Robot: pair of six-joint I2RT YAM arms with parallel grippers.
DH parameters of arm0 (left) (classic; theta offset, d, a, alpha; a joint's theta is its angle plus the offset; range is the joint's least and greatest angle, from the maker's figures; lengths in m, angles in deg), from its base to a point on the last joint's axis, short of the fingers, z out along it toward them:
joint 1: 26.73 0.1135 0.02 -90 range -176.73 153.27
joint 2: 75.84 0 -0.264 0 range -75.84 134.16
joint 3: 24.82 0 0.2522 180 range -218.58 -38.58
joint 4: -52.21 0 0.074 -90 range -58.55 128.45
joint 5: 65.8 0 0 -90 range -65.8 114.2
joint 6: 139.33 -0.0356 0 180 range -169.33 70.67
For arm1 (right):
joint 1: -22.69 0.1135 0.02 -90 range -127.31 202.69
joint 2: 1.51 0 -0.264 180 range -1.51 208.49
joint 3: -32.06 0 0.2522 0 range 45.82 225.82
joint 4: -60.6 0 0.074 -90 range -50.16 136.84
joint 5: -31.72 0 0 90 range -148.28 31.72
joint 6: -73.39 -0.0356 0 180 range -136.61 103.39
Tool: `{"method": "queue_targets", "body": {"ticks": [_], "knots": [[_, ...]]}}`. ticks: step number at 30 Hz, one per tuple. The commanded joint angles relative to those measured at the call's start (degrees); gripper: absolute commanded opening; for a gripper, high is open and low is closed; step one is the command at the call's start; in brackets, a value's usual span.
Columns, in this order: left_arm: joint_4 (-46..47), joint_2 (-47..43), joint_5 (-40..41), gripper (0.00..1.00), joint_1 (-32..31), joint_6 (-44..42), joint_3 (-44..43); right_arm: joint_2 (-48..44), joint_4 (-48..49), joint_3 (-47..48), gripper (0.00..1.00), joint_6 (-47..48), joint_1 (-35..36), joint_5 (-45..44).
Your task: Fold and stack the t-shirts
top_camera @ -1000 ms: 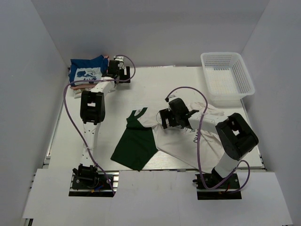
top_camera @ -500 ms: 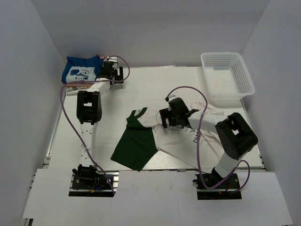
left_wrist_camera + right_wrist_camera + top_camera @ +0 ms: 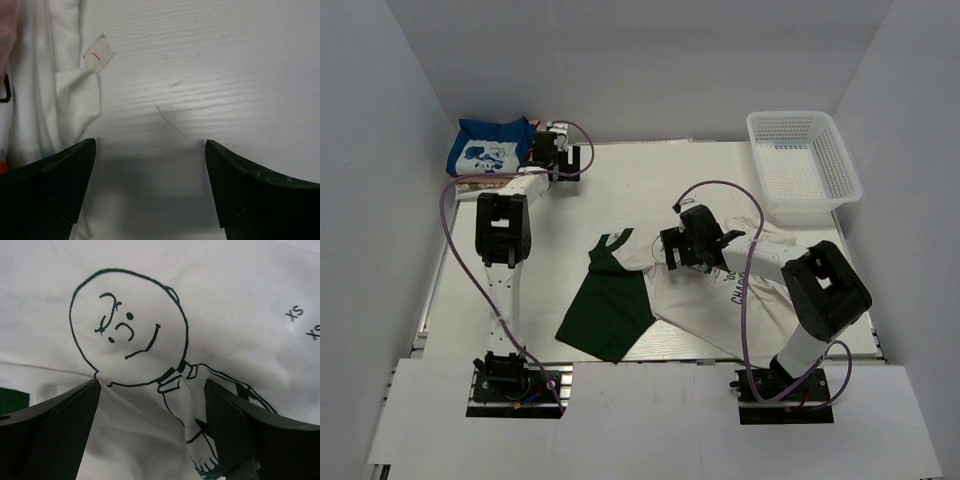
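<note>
Tee stack [image 3: 490,152] far left, basket [image 3: 807,211] right

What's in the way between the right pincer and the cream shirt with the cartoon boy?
Nothing visible. The right pincer is open directly over the cream shirt; only its cloth shows in the gap.

Your left arm [image 3: 503,228] is stretched far to the back-left, left tool [image 3: 150,145] spread wide. Your right arm [image 3: 820,290] is folded toward the middle, right tool [image 3: 152,385] pointing down, fingers apart.
</note>
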Motion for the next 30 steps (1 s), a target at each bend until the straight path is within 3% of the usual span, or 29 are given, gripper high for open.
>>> {"method": "queue_targets", "body": {"ticks": [1,5,9,12,16,20,23,28,30], "knots": [[-0.2,-13.3,-8.7,1.0,-2.4,2.6,4.3,-4.7,0.4,4.7,0.9,-0.8,-0.3,-2.4],[0.6,-23.7,-14.9,1.0,-4.7,8.0,12.0,-8.2,0.6,5.1,0.9,-3.6,-0.3,-1.2],[-0.3,-35.7,-18.1,1.0,-8.3,12.9,23.8,-12.7,-4.1,3.2,0.9,-10.9,-0.8,-6.5],[2.5,-45.8,-21.6,1.0,-12.0,16.6,39.6,-15.6,-11.8,0.6,0.9,-14.7,-1.5,-9.7],[6.7,-53.7,-27.2,1.0,-17.6,23.0,54.1,-21.4,-19.3,-6.7,0.9,-23.3,-3.0,-15.8],[6.1,-58.3,-26.7,1.0,-24.5,26.9,62.7,-29.4,-20.7,-15.8,0.9,-26.0,-4.7,-16.1],[6.1,-65.2,-24.9,1.0,-25.7,29.0,67.9,-32.1,-16.6,-19.9,0.9,-22.5,-5.3,-13.8],[0.9,-75.5,-13.8,1.0,-26.3,29.3,68.6,-28.5,-5.3,-21.2,0.9,-20.4,-5.3,-11.0],[-0.6,-77.9,-9.8,1.0,-26.3,31.7,68.6,-23.1,-1.8,-20.4,0.9,-19.4,-4.9,-8.1]]}}
